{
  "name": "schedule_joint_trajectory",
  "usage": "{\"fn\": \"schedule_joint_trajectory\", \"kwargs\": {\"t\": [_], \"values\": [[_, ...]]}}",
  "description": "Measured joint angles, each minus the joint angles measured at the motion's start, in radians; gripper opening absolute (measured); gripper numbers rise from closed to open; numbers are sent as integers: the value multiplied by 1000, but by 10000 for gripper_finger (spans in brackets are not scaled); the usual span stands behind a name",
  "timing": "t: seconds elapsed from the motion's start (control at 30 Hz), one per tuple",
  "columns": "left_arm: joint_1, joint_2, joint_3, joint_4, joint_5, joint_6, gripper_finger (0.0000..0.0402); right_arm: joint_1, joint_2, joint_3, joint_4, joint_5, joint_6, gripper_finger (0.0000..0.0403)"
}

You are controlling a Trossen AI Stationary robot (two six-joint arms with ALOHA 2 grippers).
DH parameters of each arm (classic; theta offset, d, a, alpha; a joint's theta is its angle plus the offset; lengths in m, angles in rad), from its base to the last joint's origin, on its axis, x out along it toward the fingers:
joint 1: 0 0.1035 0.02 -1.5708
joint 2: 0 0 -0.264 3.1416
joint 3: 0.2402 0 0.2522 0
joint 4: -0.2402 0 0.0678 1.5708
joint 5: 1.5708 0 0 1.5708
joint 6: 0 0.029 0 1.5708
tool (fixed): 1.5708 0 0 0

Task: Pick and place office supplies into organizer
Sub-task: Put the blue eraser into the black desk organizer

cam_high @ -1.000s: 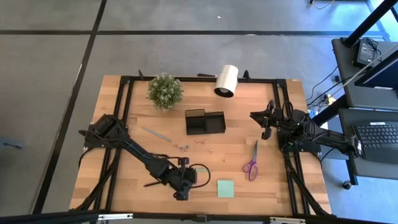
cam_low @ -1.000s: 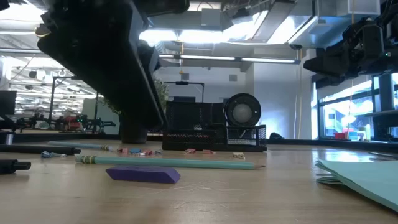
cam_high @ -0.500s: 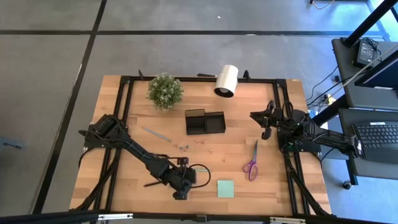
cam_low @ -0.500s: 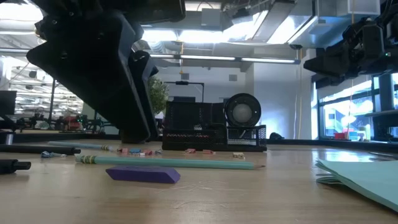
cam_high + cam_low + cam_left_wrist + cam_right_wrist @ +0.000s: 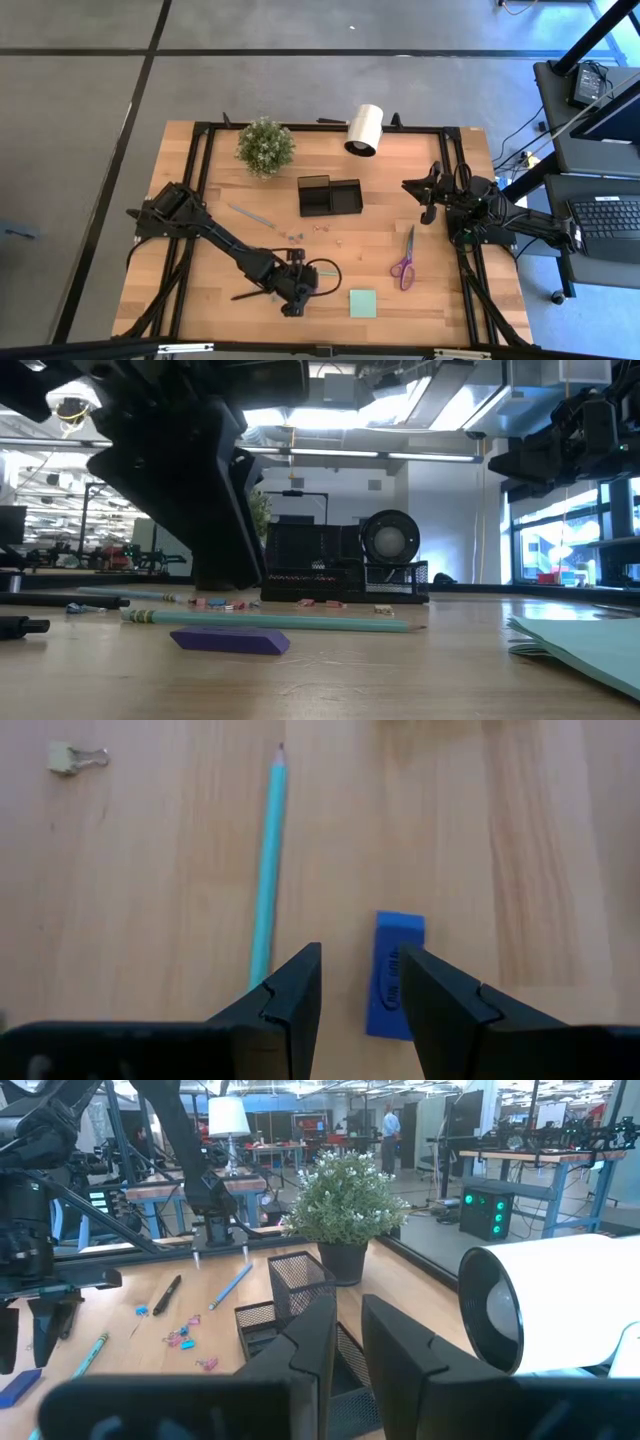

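Wood-grain surface [image 5: 200,190] carries everything, framed by dark rails. At its right edge the right arm waits, its right tool [image 5: 428,200] raised off the wood with its fingers nearly together, a narrow slot between them and nothing held. Near the front edge, left of centre, the left arm reaches in and its left tool [image 5: 291,308] hangs low over the wood; its fingers stand apart with a modest gap and grip nothing.

A white lamp [image 5: 364,130] lies at the back edge, with a green potted plant [image 5: 265,146] to its left. Just in front of them, around the middle of the surface, sits the black mesh organizer [image 5: 329,196], two compartments side by side. Purple-handled scissors [image 5: 405,260] lie toward the right edge, blades pointing to the back. A pale green sticky-note pad [image 5: 362,303] rests near the front edge, just right of the left tool.

In the left wrist view, a light blue pencil [image 5: 268,870] lies beside the fingers, and a small blue eraser [image 5: 395,975] sits partly in the gap between the fingertips; it bears dark printing too small to read. A small binder clip [image 5: 72,758] lies well apart from both.
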Motion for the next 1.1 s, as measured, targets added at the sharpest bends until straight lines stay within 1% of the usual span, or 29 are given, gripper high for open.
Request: {"fn": "schedule_joint_trajectory", "kwargs": {"t": [0.1,0.3,0.37,0.47,0.57,0.8,0.93,1.1], "values": [[-1,0,0,1,18,12,127,0,0,0,0,0,0,60],[-1,0,0,7,19,14,127,0,0,0,0,0,0,60],[-1,5,0,31,21,14,127,0,0,0,0,0,0,60],[-2,27,0,80,53,26,127,0,0,0,0,0,0,60],[-5,55,0,108,54,17,127,0,0,0,-1,0,0,60],[-4,102,59,24,67,28,127,0,0,0,-5,0,0,60],[-7,127,87,-3,68,28,127,0,0,0,-7,0,0,60],[-9,129,98,-14,67,24,127,0,0,0,-8,0,0,60]]}}
